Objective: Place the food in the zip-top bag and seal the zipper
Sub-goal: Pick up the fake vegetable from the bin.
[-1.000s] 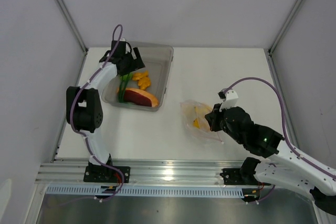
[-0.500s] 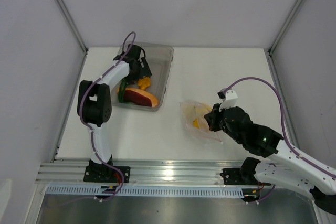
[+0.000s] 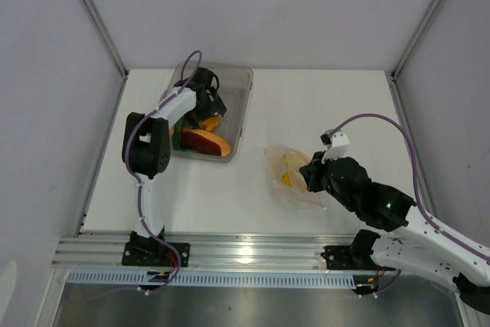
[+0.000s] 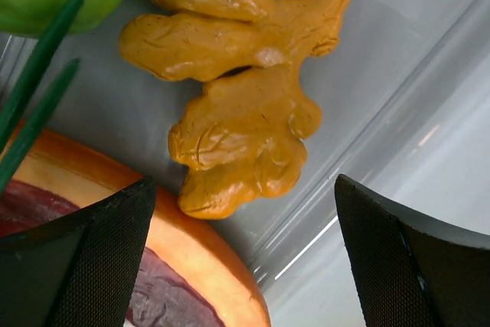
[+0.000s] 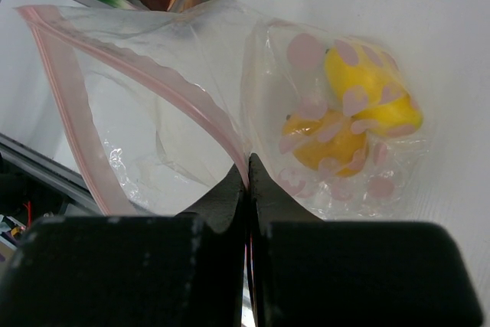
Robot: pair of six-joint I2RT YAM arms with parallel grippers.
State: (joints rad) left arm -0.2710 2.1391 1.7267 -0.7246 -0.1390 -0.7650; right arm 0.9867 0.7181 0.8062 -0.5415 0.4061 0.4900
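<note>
Hovering left jaws wide above orange cluster point(image 4: 237, 112), right jaws pinching zip-top bag point(image 5: 164, 51)

I can read no text, label, brand, number or sign in any view. The zip-top bag point(image 5: 230, 112) has only pink spots printed on it, and these spots are not letters.

Robot lab test cell: white table point(image 3: 306, 105) boxed by plain white panels point(image 3: 260, 5) on aluminium struts point(image 3: 94, 17); slotted aluminium rail point(image 3: 253, 249) along near edge, cable duct point(image 3: 253, 277) beneath.
</note>
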